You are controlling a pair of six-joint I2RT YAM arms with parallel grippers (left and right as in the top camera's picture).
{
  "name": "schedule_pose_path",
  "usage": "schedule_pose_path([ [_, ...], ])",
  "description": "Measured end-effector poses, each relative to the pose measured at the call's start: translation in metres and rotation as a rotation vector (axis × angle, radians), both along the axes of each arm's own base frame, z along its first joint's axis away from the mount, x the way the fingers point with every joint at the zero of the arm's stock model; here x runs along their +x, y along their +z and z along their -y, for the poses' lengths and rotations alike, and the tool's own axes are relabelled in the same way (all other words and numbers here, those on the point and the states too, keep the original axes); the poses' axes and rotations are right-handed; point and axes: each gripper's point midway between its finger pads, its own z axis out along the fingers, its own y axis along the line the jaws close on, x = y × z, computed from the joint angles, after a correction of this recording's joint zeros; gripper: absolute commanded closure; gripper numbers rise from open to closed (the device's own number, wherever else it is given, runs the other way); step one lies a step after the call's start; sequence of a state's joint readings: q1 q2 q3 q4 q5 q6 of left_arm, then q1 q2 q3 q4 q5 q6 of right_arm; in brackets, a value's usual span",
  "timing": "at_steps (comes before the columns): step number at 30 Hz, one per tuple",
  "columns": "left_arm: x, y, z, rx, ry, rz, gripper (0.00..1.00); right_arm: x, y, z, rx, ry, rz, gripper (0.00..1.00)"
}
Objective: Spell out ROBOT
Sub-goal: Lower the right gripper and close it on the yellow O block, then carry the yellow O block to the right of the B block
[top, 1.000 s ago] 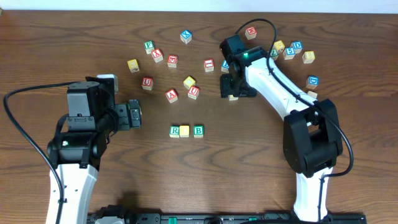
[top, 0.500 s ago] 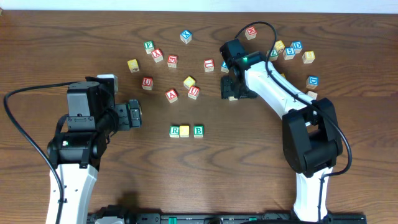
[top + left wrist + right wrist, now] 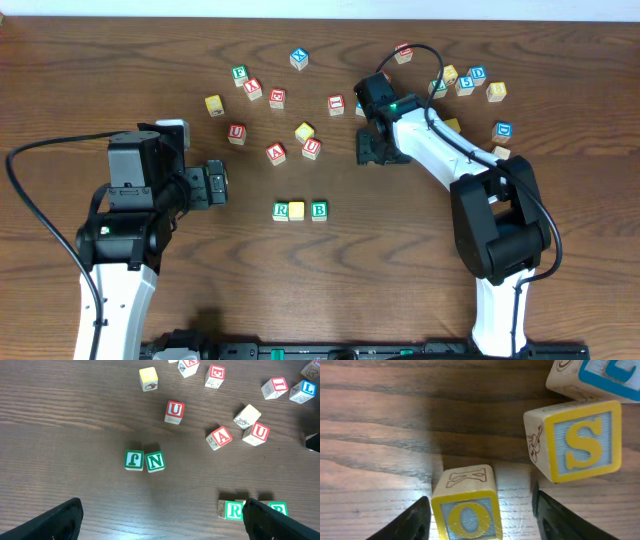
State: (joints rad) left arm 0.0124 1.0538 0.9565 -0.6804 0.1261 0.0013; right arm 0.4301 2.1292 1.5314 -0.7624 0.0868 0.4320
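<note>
Row on the table (image 3: 400,260), overhead view: R cube (image 3: 281,210), yellow cube (image 3: 297,210) and B cube (image 3: 319,210) sit side by side, the first two touching, a small gap before the B cube, near the front centre. The yellow cube's letter cannot be read from above.

Right gripper (image 3: 372,150): down among the scattered cubes at the back right. In the wrist view its jaws are parted and straddle the O cube (image 3: 467,507), a yellow-framed face lying flat on the wood. There is a clear gap on one side. The other finger sits right at the cube's edge; contact possible, hard to tell. Not clamped.

S cube (image 3: 575,440), also yellow-lettered, lies just beside the O cube, apart from it.

Left gripper (image 3: 162,520): jaws wide apart, nothing between them, hovering left of the row.

T cube: not identifiable in these views.
</note>
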Motion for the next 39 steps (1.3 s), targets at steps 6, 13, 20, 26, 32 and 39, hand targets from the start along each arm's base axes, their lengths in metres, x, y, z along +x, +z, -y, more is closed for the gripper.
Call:
schedule_pose_path([
  [6,0.000,0.000,0.000,0.000,0.000,0.000,0.00,0.007,0.002,-0.006,0.022,0.027,0.029,0.45],
  [13,0.000,0.000,0.000,0.000,0.000,0.000,0.00,0.008,0.002,-0.009,0.032,0.064,0.032,0.57],
  [20,0.000,0.000,0.000,0.000,0.000,0.000,0.00,0.003,0.001,-0.008,0.024,0.074,0.013,0.85],
  [26,0.000,0.000,0.000,0.000,0.000,0.000,0.00,0.001,0.000,-0.008,0.023,0.076,0.004,0.92],
  [32,0.000,0.000,0.000,0.000,0.000,0.000,0.00,-0.009,0.000,-0.006,0.024,0.079,-0.042,0.97],
  [39,0.000,0.000,0.000,0.000,0.000,0.000,0.00,-0.042,0.005,-0.011,0.008,0.114,-0.159,0.99],
])
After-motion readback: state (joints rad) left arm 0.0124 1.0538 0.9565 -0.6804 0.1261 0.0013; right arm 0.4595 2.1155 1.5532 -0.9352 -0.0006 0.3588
